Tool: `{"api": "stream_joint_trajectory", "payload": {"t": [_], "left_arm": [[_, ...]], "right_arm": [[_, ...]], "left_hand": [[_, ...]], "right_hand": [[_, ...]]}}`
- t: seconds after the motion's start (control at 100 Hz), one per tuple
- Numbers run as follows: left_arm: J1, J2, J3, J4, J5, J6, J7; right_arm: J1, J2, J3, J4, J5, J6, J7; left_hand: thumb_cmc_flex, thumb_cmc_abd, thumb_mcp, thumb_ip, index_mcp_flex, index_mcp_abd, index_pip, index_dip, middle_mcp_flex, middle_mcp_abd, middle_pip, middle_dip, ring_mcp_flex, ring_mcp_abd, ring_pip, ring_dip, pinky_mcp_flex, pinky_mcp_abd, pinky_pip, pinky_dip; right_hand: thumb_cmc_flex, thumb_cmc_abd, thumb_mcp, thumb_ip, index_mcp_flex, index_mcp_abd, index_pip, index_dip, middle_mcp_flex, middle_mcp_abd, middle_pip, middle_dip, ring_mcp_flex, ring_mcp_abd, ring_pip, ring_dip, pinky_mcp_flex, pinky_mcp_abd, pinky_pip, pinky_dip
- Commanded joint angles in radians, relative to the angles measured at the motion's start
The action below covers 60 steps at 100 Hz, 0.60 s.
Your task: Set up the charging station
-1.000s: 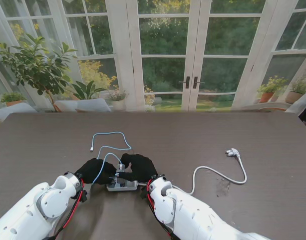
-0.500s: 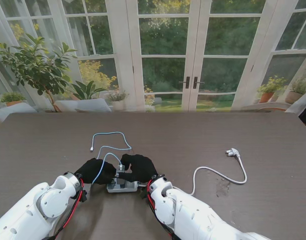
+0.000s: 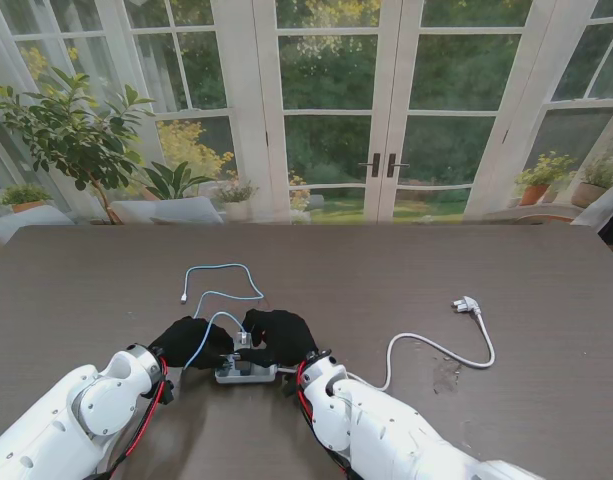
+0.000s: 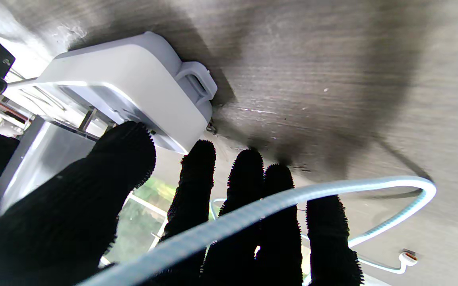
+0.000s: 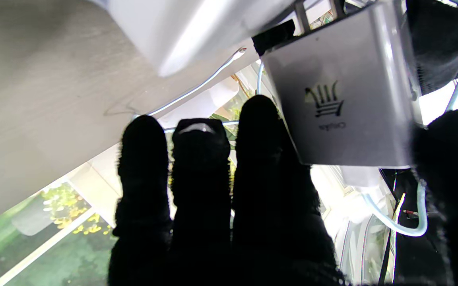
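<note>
Barely any motion since a second ago: right hand (image 3: 276,336) has edged slightly toward the power strip (image 3: 246,372), charger block (image 5: 344,99) clamped in its fingers (image 5: 268,167). Left hand (image 3: 191,341) rests beside the strip, bracing it; whether it grips, can't tell. Blue cable (image 3: 221,285) loops beyond the strip. Step: plugging in the charger. Next: align the prongs, press down.

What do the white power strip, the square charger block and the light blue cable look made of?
The power strip looks like smooth matte white plastic with rounded moulded edges. The charger block looks like silvery grey satin plastic, possibly metal, with a printed logo. The light blue cable shows a fine ribbed texture, probably a braided or rubbery sleeve.
</note>
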Motion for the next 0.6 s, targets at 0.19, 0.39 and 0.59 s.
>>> {"api": "stream_joint_trajectory", "payload": {"t": [0.19, 0.39, 0.59], "left_arm": [[0.008, -0.002, 0.011, 0.023, 0.000, 0.001, -0.028], [0.009, -0.001, 0.008, 0.021, 0.003, 0.001, -0.030], [0.010, 0.000, 0.006, 0.020, 0.005, 0.001, -0.030]], "right_arm": [[0.001, -0.001, -0.009, 0.000, -0.014, -0.010, 0.013], [-0.005, 0.015, -0.005, -0.032, -0.019, -0.008, 0.035], [-0.009, 0.023, -0.008, -0.040, -0.029, -0.014, 0.039]], "left_hand": [[-0.031, 0.010, -0.020, 0.020, 0.011, 0.009, -0.005, 0.005, 0.021, 0.011, 0.006, 0.006, 0.036, 0.064, -0.010, -0.017, -0.011, -0.009, 0.032, 0.012], [-0.032, 0.013, -0.023, 0.020, 0.010, 0.011, -0.006, 0.005, 0.019, 0.010, 0.006, 0.006, 0.034, 0.063, -0.011, -0.017, -0.011, -0.010, 0.032, 0.012], [-0.032, 0.017, -0.027, 0.020, 0.011, 0.010, -0.007, 0.005, 0.016, 0.012, 0.004, 0.005, 0.032, 0.064, -0.012, -0.017, -0.012, -0.011, 0.031, 0.012]], "right_hand": [[0.177, -0.006, 0.265, 0.028, 0.192, -0.292, 0.156, 0.106, 0.114, -0.034, 0.008, 0.062, 0.078, -0.068, 0.123, -0.929, 0.100, -0.127, 0.070, -0.023], [0.189, -0.036, 0.299, 0.020, 0.215, -0.284, 0.144, 0.159, 0.152, -0.020, 0.001, 0.104, 0.081, -0.076, 0.220, -0.905, 0.159, -0.172, 0.075, -0.028], [0.194, -0.051, 0.317, 0.015, 0.235, -0.270, 0.135, 0.201, 0.181, -0.014, -0.002, 0.139, 0.081, -0.079, 0.289, -0.884, 0.194, -0.176, 0.075, -0.025]]}}
